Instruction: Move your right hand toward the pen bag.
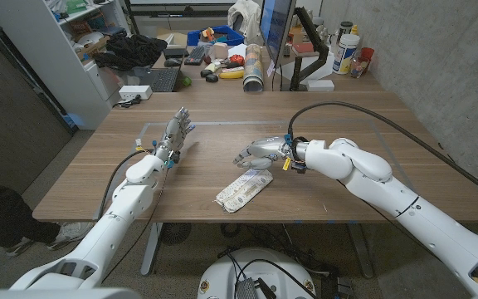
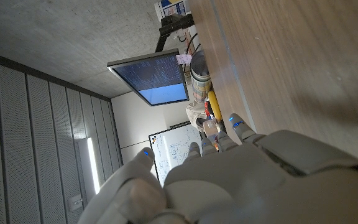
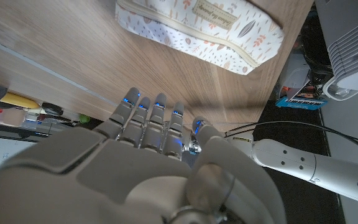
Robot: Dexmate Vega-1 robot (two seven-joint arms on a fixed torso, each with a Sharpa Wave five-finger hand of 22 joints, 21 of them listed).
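The right hand (image 1: 258, 153) hovers with fingers apart, holding nothing, just beyond the pen bag (image 1: 243, 190), which lies flat on the table (image 1: 372, 149) (near its front edge). Approach underway, I judge; next, bring the hand nearer the bag.

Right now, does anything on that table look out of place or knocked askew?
Nothing stands out. The pen bag lies flat, at a slant to the table edge, intact and closed as far as shows. The right hand hovers just behind it, holding nothing; the left hand is apart, also holding nothing.
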